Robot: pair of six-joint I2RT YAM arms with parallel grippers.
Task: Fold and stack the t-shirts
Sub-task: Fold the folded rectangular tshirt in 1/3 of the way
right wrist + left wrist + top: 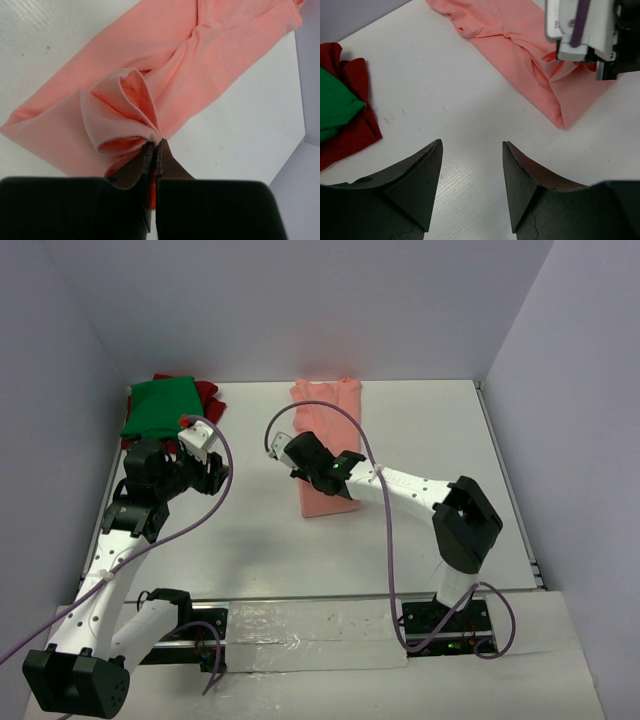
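White table, salmon-pink t-shirt in right gripper

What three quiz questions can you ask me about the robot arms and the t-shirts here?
1. Fill in the gap: the bright green cloth t-shirt lies on top of a ____ one.
2. What is the right gripper pinching? A) the salmon-pink cloth t-shirt B) the green t-shirt C) nothing
3. True or false: the left gripper is squeezing cloth.

Key: 1. The dark red cloth t-shirt. 2. A. 3. False, it is open and empty.
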